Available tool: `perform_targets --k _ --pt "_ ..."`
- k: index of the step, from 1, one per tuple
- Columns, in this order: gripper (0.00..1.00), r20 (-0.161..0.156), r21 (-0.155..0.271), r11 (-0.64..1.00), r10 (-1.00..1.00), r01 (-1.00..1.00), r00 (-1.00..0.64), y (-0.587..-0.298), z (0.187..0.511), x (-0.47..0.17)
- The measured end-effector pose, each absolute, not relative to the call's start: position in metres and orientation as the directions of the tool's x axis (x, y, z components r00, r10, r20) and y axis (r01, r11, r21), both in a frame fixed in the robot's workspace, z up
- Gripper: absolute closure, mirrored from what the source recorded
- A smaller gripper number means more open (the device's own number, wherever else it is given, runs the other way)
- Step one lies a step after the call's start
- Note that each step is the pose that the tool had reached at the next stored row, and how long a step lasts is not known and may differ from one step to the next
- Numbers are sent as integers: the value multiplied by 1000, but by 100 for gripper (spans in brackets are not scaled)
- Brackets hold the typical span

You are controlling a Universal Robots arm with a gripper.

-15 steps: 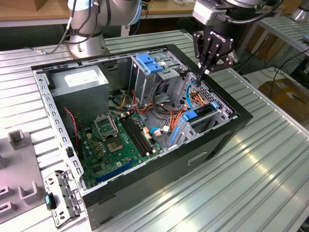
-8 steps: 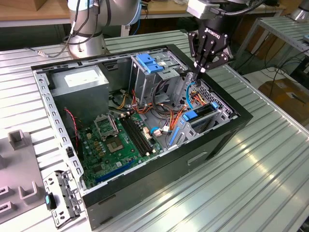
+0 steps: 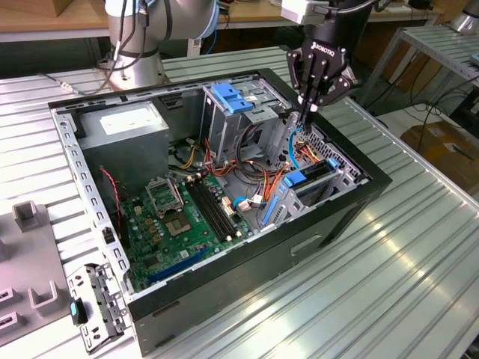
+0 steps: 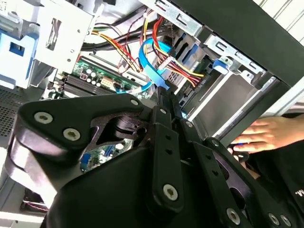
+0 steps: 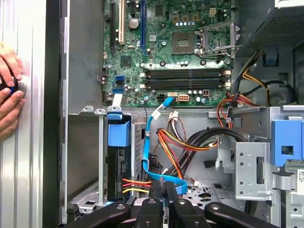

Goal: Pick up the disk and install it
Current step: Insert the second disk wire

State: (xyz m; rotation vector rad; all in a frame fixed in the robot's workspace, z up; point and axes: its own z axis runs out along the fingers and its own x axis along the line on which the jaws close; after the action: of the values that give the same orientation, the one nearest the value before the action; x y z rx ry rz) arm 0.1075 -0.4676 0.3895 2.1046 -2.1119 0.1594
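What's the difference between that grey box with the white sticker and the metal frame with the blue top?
The grey box is closed and solid-sided. The metal frame is open, so you can see through it. The grey box carries a white sticker on top, and the metal frame carries a blue plastic piece. The grey box fills the corner at the exterior view's left, with the metal frame further right. Both sit inside the open computer case.

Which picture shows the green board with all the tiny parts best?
The first wrist view: it faces the green board flat on, so its slots and square socket are plain. The exterior view shows the board slanted, inside the case. The second wrist view shows a strip past the claw.
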Motion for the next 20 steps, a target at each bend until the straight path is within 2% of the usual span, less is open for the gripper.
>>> perform_targets --k 3,4,6,13,18,19,20 --pt "81 216 34 8 -976 -999 0 -463 388 109" --pt "75 225 34 8 -974 -999 0 -461 387 109" --pt "75 244 34 9 -970 -999 0 -458 385 110" --pt "75 277 34 10 -961 -999 -1 -455 377 112" --pt "75 287 33 11 -958 -999 -1 -455 367 112" --pt "76 290 33 11 -957 -999 -1 -455 366 112" --pt "83 294 33 11 -956 -999 -1 -455 365 112"
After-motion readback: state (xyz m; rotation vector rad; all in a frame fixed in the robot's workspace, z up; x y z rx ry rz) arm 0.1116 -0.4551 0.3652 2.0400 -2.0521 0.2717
